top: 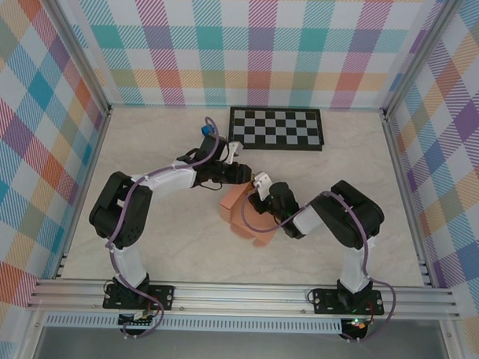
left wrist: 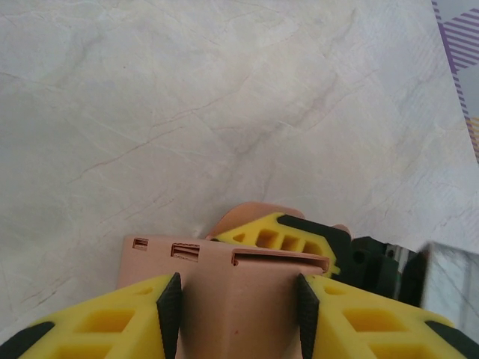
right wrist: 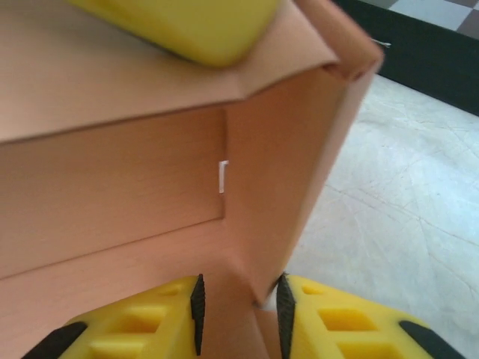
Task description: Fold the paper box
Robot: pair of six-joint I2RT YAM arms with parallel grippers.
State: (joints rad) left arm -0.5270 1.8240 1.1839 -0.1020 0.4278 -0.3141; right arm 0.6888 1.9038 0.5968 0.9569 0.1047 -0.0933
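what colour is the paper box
Plain salmon-orange box, unmarked; it shows best in the left wrist view.

Left wrist view: the lower part of the paper box (left wrist: 224, 269) is cut off by the bottom edge. So are the left gripper (left wrist: 238, 299) fingers (left wrist: 112, 329) on either side of the box. Behind the box, a yellow finger (left wrist: 281, 238) is mostly hidden by it.

Right wrist view: the box runs off the left and top edges and is soft up close. The yellow finger above the box is blurred and clipped at the top. The right gripper (right wrist: 239, 307) fingers (right wrist: 352, 329) are cut off at the bottom, and it is unclear if they touch the box wall between them. The checkerboard (right wrist: 430, 52) beyond the box is clipped.

Top view: the right arm covers the box's middle. The blue thing (top: 204, 129) behind the box is part of the left arm.
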